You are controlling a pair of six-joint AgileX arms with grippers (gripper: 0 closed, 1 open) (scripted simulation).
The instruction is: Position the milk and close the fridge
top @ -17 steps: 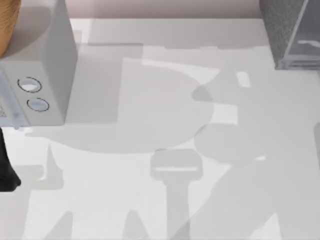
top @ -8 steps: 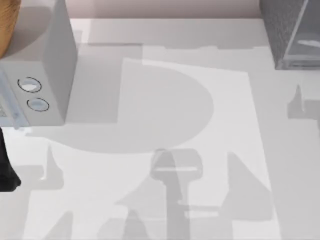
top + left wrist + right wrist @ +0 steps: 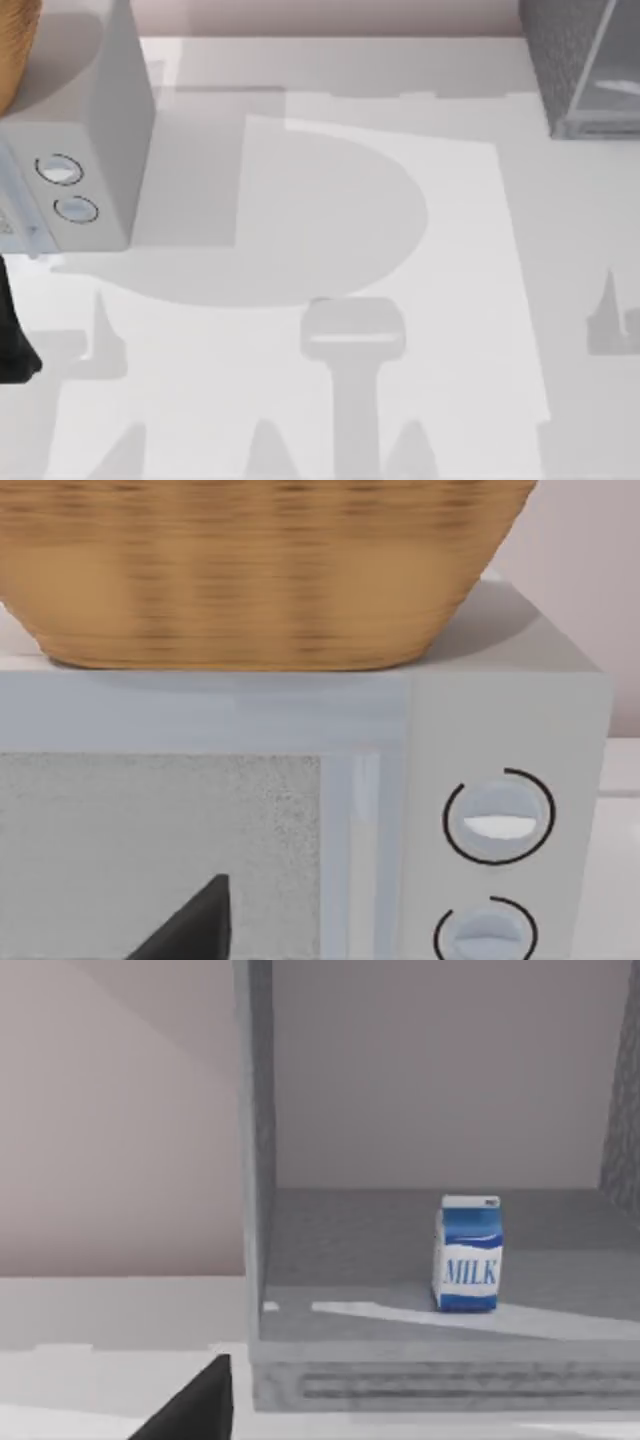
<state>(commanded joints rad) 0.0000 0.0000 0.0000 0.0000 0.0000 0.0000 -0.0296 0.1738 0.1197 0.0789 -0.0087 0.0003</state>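
The milk (image 3: 468, 1256), a small blue and white carton, stands upright on the floor inside the fridge (image 3: 256, 1160), near its front sill. The cabinet stands open toward the right wrist camera. In the top view the fridge (image 3: 558, 50) sits at the table's far right corner, dark grey and speckled, with a pale glassy panel (image 3: 610, 70) beside it. A dark tip of my right gripper (image 3: 195, 1407) shows in front of the fridge, apart from the milk. A dark tip of my left gripper (image 3: 195, 927) faces the microwave.
A light grey microwave (image 3: 95, 150) with two round dials (image 3: 58, 169) stands at the far left, with a wicker basket (image 3: 250, 570) on top. A dark part of my left arm (image 3: 14, 345) is parked at the left edge. Arm shadows fall on the white table (image 3: 330, 200).
The right arm's shadows have slid off the table's middle toward the right and front. The left arm, the microwave and the fridge have not moved.
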